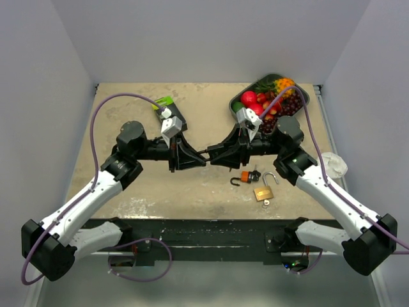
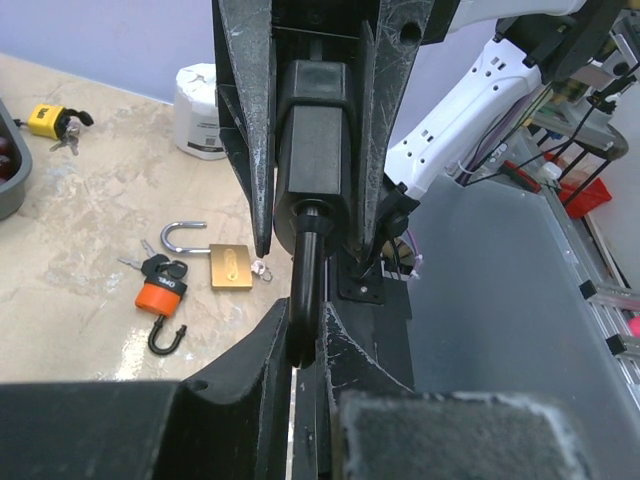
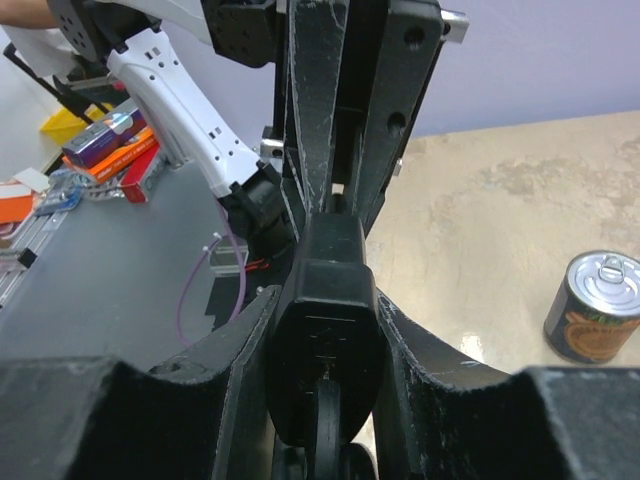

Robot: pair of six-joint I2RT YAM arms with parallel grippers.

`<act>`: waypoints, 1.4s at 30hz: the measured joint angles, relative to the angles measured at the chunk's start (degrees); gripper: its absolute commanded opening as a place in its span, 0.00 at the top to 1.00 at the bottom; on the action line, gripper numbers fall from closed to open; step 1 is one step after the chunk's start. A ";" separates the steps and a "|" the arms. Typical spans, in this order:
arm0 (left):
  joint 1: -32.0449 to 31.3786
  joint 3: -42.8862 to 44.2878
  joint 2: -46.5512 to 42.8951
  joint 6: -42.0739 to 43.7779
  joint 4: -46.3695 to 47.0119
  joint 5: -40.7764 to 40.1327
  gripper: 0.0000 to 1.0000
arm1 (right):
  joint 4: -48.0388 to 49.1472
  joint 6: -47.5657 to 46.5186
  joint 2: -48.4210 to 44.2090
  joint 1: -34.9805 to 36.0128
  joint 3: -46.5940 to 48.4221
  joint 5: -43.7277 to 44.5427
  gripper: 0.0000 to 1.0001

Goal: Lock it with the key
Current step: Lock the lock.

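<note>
Right gripper point(image 3: 325, 370) grips the black padlock point(image 2: 312, 150) by its body at mid-frame, left gripper point(image 2: 305, 340) pinches its shackle point(image 2: 305, 270); likely heavy, rigid, slick.

Soft even light falling from overhead, table point(image 1: 211, 192) showing bright and pale, faint soft-edged shadows lying on it, mild sheen glinting in wrist views, black padlock point(image 2: 312, 130) swallowing detail in darkness, bottom foregrounds blurring.
</note>
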 measured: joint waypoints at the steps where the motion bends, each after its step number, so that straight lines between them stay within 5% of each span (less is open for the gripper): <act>1: -0.17 0.00 0.24 -0.22 0.24 0.07 1.00 | 0.42 0.07 0.00 0.17 0.00 0.11 1.00; 27: -1.99 3.04 5.16 -4.87 1.79 2.21 1.00 | 8.02 4.20 0.76 0.74 -4.39 0.94 1.00; 37: -1.40 2.23 2.40 -2.64 -3.61 0.42 1.00 | -0.85 -1.53 1.18 1.09 -2.19 0.02 1.00; 38: -0.92 1.81 1.81 -2.49 -3.74 0.20 1.00 | -1.97 -2.67 1.22 1.16 -1.53 -0.02 0.94; 39: -0.28 1.22 1.27 -2.49 -3.54 -0.02 1.00 | -2.91 -3.82 1.44 1.18 -1.01 -0.02 0.73; 42: 0.90 -0.61 0.52 -2.54 -3.32 -0.35 1.00 | -6.67 -7.08 2.51 1.25 -0.17 0.07 0.48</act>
